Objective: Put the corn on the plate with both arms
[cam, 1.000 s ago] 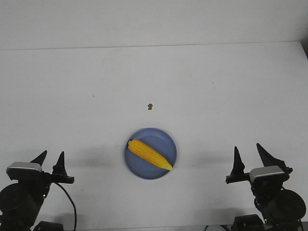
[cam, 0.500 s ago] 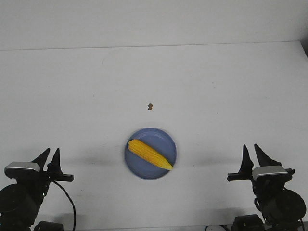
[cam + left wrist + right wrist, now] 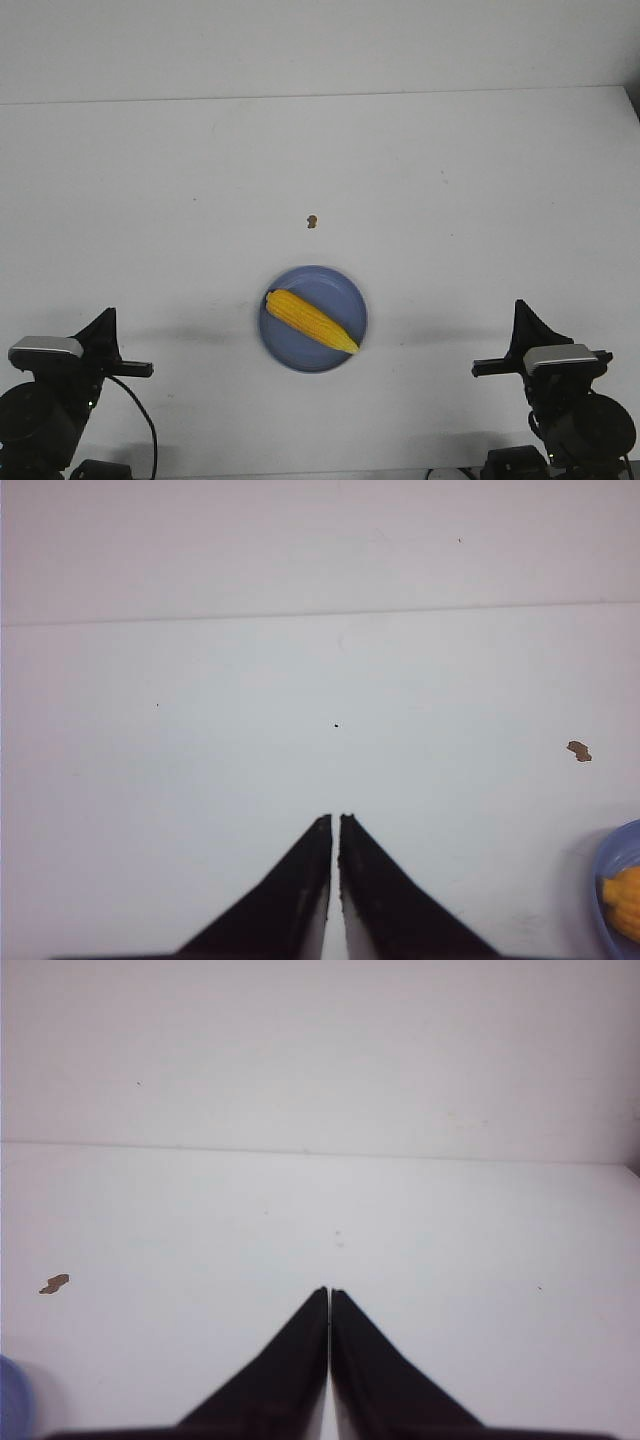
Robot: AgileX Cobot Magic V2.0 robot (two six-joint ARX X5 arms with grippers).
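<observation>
Only the front view showed the corn (image 3: pixel 311 320) whole on the plate (image 3: pixel 345 290); both wrist views showed the left gripper (image 3: pixel 335 820) and right gripper (image 3: pixel 329 1292) pressed together, a brown speck (image 3: pixel 312 221) beyond.

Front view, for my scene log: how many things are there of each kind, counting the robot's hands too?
Corn: 1
Plate: 1
Brown speck: 1
Hands: 2, the left hand and the right hand, both shut and empty
Total: 5
</observation>
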